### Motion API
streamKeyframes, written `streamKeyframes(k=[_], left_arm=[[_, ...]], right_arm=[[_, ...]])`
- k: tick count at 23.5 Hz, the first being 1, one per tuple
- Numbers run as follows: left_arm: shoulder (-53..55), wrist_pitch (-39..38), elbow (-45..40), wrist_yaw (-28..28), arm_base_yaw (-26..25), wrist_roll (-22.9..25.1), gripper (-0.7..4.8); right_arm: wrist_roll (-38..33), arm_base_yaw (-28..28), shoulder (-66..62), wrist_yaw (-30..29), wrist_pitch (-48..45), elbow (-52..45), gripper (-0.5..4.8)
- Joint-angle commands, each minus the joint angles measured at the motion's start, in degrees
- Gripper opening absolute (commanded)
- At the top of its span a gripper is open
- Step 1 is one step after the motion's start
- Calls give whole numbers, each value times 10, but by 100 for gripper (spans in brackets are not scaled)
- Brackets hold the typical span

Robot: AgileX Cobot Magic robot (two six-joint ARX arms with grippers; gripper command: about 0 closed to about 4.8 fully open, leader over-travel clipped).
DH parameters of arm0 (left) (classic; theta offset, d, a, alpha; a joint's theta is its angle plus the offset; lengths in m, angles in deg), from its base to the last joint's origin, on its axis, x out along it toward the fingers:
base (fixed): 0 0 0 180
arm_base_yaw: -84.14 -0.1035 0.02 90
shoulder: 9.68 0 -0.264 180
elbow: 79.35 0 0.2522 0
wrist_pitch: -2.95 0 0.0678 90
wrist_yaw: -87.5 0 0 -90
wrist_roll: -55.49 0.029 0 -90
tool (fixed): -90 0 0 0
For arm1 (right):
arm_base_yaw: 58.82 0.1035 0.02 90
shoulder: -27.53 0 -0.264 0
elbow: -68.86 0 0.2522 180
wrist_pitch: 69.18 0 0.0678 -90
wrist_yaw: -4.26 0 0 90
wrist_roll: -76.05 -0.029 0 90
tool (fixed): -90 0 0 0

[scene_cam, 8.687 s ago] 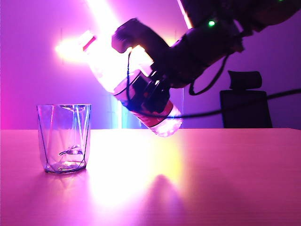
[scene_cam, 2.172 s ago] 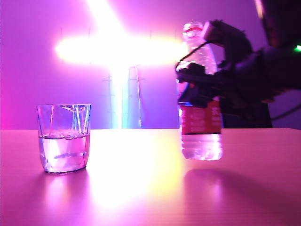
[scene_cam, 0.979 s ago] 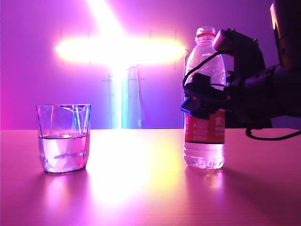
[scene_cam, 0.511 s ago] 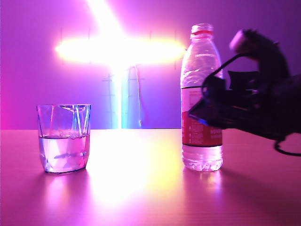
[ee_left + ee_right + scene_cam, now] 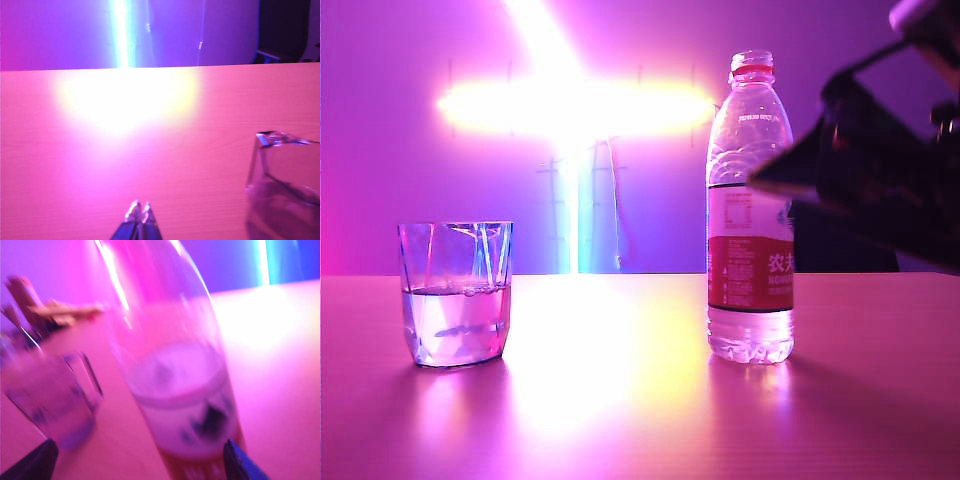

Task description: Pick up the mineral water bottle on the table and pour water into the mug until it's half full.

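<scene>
The mineral water bottle [image 5: 750, 210] stands upright and uncapped on the table [image 5: 620, 420], a little water [image 5: 750, 335] in its base. The mug [image 5: 455, 295] stands to the left, about half full of water [image 5: 455, 328]. My right gripper [image 5: 790, 176] is a dark shape right of the bottle, drawn back from it. In the right wrist view this gripper [image 5: 140, 460] is open, its fingertips [image 5: 235, 461] wide apart, with the blurred bottle [image 5: 175, 365] and mug [image 5: 50, 395] ahead. My left gripper [image 5: 139, 212] is shut and empty, low over the table beside the mug [image 5: 285, 185].
A bright cross-shaped light [image 5: 570, 105] glares on the back wall and reflects off the tabletop between mug and bottle. A dark chair [image 5: 282, 30] stands behind the table's far edge.
The right gripper opened, let go of the bottle and drew back to the right. The bottle now stands free on the table. Mug is unmoved; the left gripper has shifted a little.
</scene>
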Motion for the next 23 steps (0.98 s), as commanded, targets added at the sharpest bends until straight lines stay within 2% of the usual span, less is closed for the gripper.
streamKeyframes(k=[1,2,6,9,23], left_arm=[[1,7,2,1,-29,-2,-2],[1,7,2,-1,-36,-2,-2],[1,7,2,-2,-56,-2,-2],[1,7,2,-2,-70,-2,-2],[1,7,2,-2,-72,-2,-2]], right_arm=[[-1,2,40,6,-12,-2,377],[0,2,50,6,-8,-2,321],[0,5,99,-42,-3,-2,31],[-2,15,137,-43,0,-2,-9],[-2,19,177,-43,47,-2,-9]])
